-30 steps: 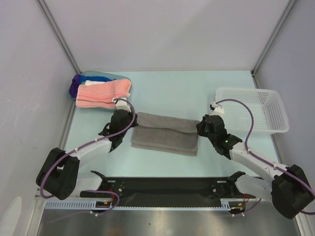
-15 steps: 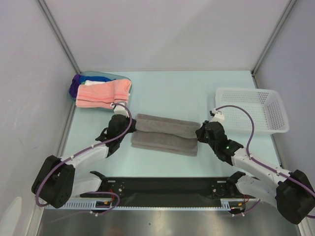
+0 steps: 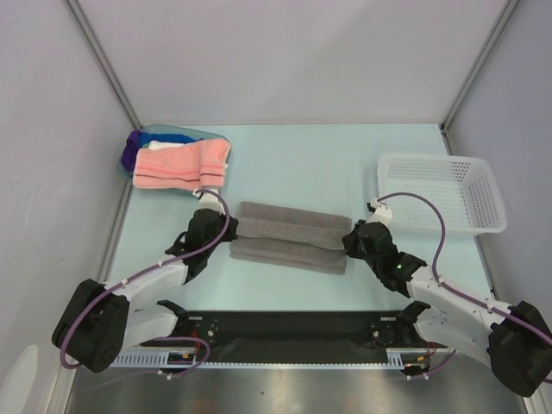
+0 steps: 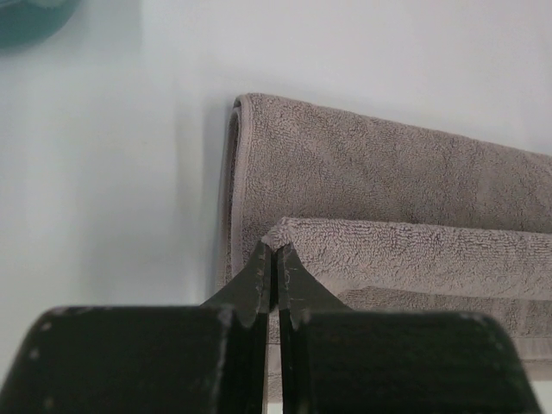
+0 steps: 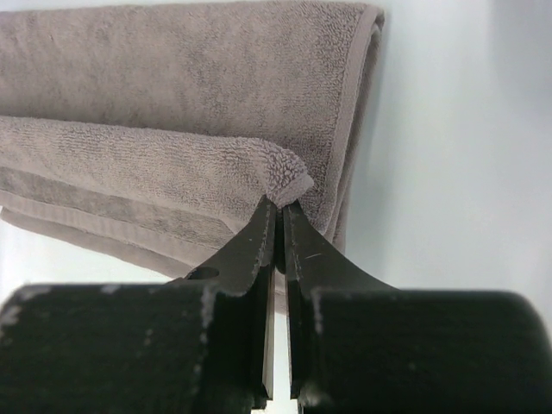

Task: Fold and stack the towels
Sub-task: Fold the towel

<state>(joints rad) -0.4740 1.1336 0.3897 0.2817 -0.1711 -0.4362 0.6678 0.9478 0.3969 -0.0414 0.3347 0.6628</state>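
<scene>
Grey terry-cloth towel (image 3: pixel 289 237): your left gripper (image 4: pixel 276 252) and right gripper (image 5: pixel 281 205) each pinch a corner; carry both level so edges meet.

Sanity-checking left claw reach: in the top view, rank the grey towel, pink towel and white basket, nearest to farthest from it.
1. grey towel: at centre, its left end pinched in the left claw.
2. pink towel: back left, beyond the claw.
3. white basket: far right side, past the towel's other end.
</scene>
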